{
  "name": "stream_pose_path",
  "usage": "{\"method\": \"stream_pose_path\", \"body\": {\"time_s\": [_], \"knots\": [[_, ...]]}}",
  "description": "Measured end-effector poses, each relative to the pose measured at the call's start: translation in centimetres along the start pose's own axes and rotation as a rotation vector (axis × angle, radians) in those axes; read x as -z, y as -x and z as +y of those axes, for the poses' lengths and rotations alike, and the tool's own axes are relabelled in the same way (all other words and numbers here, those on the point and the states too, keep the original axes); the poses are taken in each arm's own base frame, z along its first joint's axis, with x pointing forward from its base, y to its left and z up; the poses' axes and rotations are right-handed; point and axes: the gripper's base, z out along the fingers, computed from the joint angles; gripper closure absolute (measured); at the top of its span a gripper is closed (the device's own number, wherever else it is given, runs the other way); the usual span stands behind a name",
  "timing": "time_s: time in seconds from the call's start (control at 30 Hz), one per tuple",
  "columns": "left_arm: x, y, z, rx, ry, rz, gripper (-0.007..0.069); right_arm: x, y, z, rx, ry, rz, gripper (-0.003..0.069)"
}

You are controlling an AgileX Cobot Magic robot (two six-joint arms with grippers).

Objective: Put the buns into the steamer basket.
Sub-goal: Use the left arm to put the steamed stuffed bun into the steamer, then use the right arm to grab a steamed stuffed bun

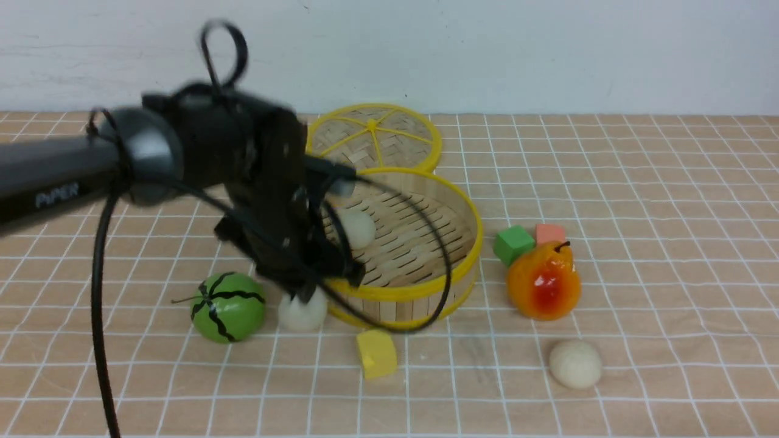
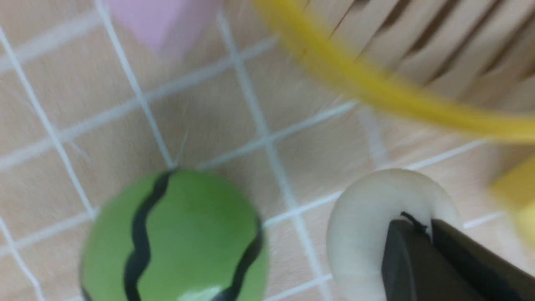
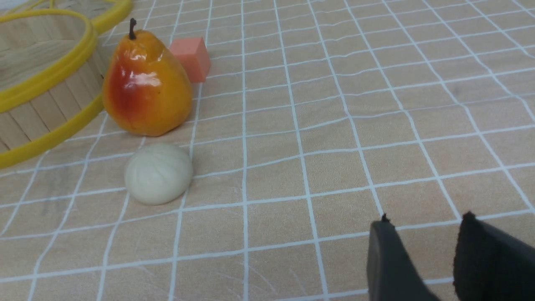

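A green melon (image 1: 228,306) sits just left of the left claw (image 1: 304,293), whose tips touch one bun (image 1: 302,313); whether they pinch it or hold it clear of the table (image 1: 639,304) cannot be told. Just right of that claw, the steamer basket (image 1: 389,307) holds a second bun (image 1: 356,228). The third bun (image 3: 159,173) lies ahead and to the left of the spread right claw (image 3: 426,221), near a pear (image 3: 144,83).

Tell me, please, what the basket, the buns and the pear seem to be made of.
The basket looks like pale, unvarnished bamboo slats with yellow hoops, perhaps plastic. The buns are matte off-white, faintly creased: likely foam or clay. The pear shows sharp highlights: probably glossy painted plastic.
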Motion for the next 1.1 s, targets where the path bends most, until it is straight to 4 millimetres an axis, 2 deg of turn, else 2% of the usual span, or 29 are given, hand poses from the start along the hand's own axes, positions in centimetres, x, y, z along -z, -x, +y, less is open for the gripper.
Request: {"method": "stream_pose_path", "body": {"time_s": [0.13,0.27,0.33,0.4,0.43,0.53,0.67,0.73,0.87,0.97,1.0,1.03,1.07,1.1], "knots": [[3.1,2.8,-0.8,-0.012,-0.093,-0.166,0.0636,0.0,0.0,0.0,0.0,0.0,0.0,0.0419],[3.1,4.0,-1.5,-0.005,-0.16,-0.282,0.0636,0.0,0.0,0.0,0.0,0.0,0.0,0.0419],[2.4,4.7,-1.6,0.007,-0.174,-0.338,0.0636,0.0,0.0,0.0,0.0,0.0,0.0,0.0419],[0.3,5.4,-1.7,0.03,-0.177,-0.367,0.0634,0.0,0.0,0.0,0.0,0.0,0.0,0.0419],[0.1,5.5,-1.7,0.033,-0.177,-0.372,0.0634,0.0,0.0,0.0,0.0,0.0,0.0,0.0419],[-3.5,5.6,-1.7,0.087,-0.176,-0.348,0.0628,0.0,0.0,0.0,0.0,0.0,0.0,0.0419],[-6.4,5.4,-1.7,0.141,-0.176,-0.31,0.0614,0.0,0.0,0.0,0.0,0.0,0.0,0.0419],[-6.7,5.4,-1.7,0.166,-0.18,-0.31,0.0596,0.0,0.0,0.0,0.0,0.0,0.0,0.0419],[-6.8,5.5,-1.7,0.197,-0.186,-0.314,0.0514,0.0,0.0,0.0,0.0,0.0,0.0,0.0419],[-6.3,5.5,-1.7,0.202,-0.189,-0.313,0.0371,0.0,0.0,0.0,0.0,0.0,0.0,0.0419],[-6.2,5.5,-1.7,0.203,-0.19,-0.311,0.0361,0.0,0.0,0.0,0.0,0.0,0.0,0.0419],[-5.6,5.5,-1.8,0.201,-0.192,-0.307,0.0284,0.0,0.0,0.0,0.0,0.0,0.0,0.0419],[-5.5,5.4,-1.8,0.201,-0.193,-0.306,0.0274,0.0,0.0,0.0,0.0,0.0,0.0,0.0419],[-4.8,5.4,-1.8,0.195,-0.194,-0.293,0.0213,0.0,0.0,0.0,0.0,0.0,0.0,0.0419]]}}
